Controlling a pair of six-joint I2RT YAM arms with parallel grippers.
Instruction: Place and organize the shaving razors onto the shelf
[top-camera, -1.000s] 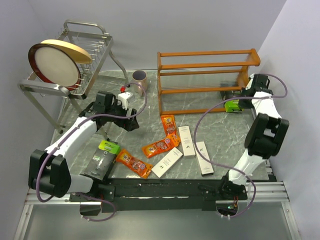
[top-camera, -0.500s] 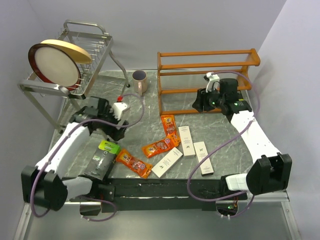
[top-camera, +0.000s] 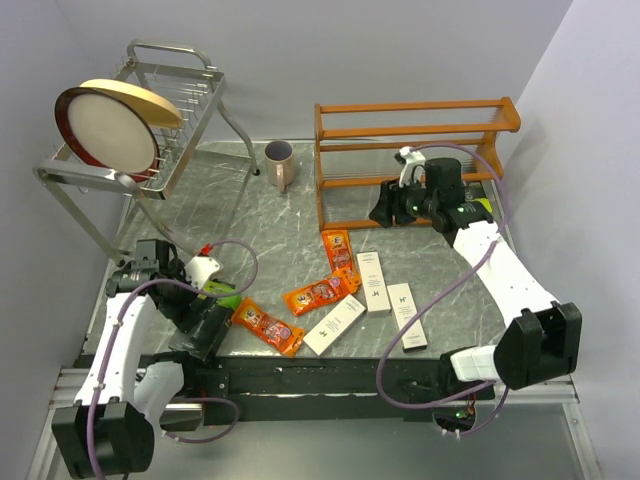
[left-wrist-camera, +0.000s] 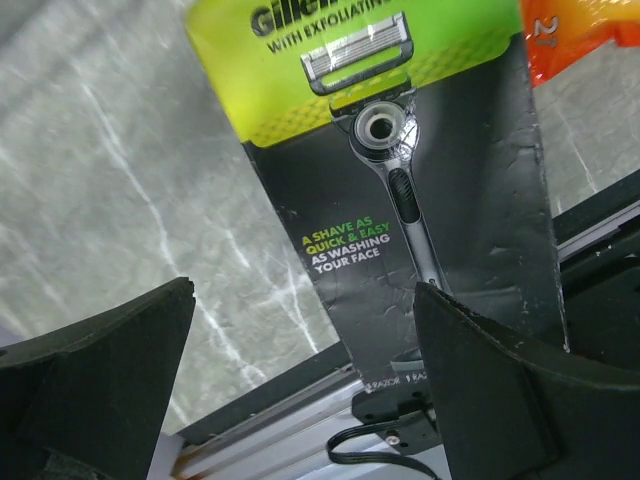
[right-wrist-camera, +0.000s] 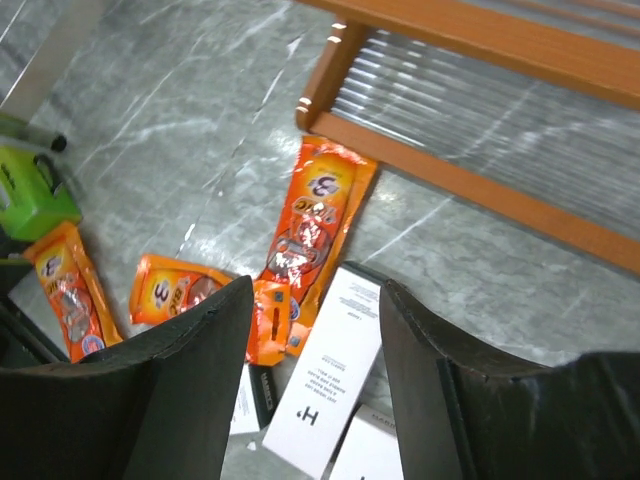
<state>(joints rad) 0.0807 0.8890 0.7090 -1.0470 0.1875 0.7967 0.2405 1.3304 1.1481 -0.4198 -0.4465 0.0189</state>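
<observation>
tabletop (top-camera: 300, 215): grey stone-veined slab, with a black rail (top-camera: 330, 375) along the 6 o'clock edge
walls (top-camera: 400, 40): plain pale lilac, closing in the left, back and right sides
shelf (top-camera: 410, 125): 1 o'clock, at the back of the slab
white boxes (top-camera: 371, 280): three, flat, between centre and 5 o'clock, off the shelf
orange packets (top-camera: 320, 293): three, flat, from centre toward 7 o'clock
lime-green-and-black pack (left-wrist-camera: 400, 200): flat at 8 o'clock
left gripper (left-wrist-camera: 300, 360): jaws wide apart over that pack, gripping nothing
right gripper (right-wrist-camera: 312, 330): jaws apart, empty, before the shelf's lowest tier
wire rack (top-camera: 190, 90): 10 o'clock, holding a round plate (top-camera: 105, 130)
mug (top-camera: 279, 162): 12 o'clock
</observation>
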